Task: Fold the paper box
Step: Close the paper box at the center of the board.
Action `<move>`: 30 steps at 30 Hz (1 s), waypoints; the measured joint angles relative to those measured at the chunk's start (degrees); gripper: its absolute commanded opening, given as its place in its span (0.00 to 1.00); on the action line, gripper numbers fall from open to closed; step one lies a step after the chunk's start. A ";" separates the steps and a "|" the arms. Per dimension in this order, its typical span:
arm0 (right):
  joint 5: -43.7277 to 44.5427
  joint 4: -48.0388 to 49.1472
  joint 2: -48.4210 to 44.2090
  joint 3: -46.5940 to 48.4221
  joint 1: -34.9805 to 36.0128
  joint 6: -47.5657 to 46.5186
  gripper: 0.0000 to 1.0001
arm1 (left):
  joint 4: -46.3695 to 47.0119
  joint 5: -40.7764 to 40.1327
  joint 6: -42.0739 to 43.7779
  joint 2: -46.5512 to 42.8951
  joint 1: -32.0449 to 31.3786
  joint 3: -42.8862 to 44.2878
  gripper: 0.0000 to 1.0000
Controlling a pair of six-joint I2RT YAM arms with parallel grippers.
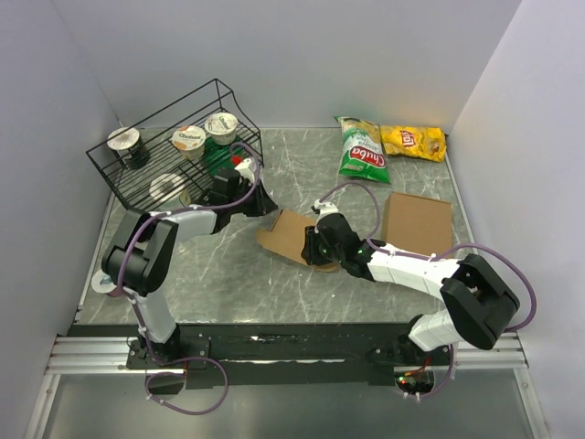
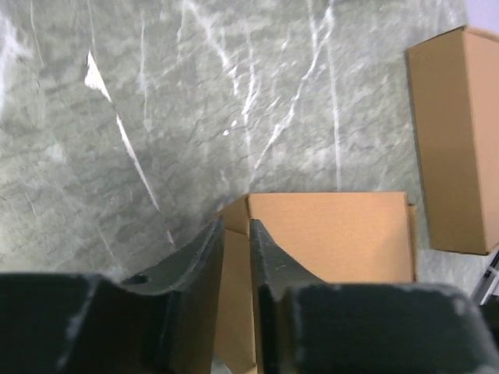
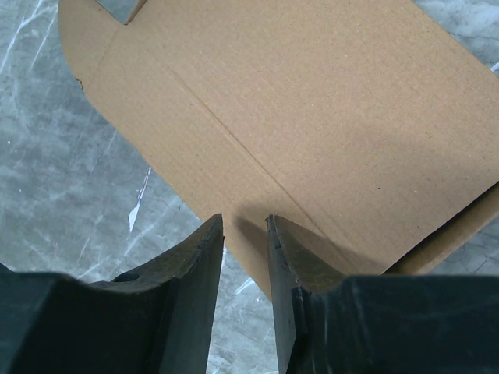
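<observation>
Top external: paper box (image 1: pixel 288 233) lies mostly flat at the middle of the desk (image 1: pixel 228 265), between the arms. Left end effector (image 2: pixel 236 227) at its 10 o'clock corner, jaws near-closed with a flap edge in the gap; can't tell if it's clamped. Right end effector (image 3: pixel 244 222) at the box's 4 o'clock edge, jaws narrowly apart, gripping nothing, tips over the cardboard rim. Plain slab (image 1: pixel 418 224) at 3 o'clock, apart.

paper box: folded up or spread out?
Mostly spread, not closed. The paper box shows a broad open panel with bare creases; only one side wall looks raised, in the left wrist view.
</observation>
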 measured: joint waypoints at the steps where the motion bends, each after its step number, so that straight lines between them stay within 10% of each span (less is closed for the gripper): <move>1: 0.00 0.00 0.00 0.00 0.00 0.00 0.38 | 0.17 0.13 -0.04 0.68 0.04 0.09 0.22; 14: 0.00 -0.63 0.02 0.35 0.00 -0.02 0.38 | 3.19 2.19 -1.53 2.69 0.07 -0.35 0.14; 23: 0.00 -0.92 0.02 0.37 0.00 -0.02 0.39 | 7.93 1.33 -4.42 2.38 0.24 -4.48 0.56; 30: 0.92 -3.85 0.17 0.55 0.00 -0.31 0.39 | 14.16 3.80 -8.81 0.46 0.22 -8.44 0.70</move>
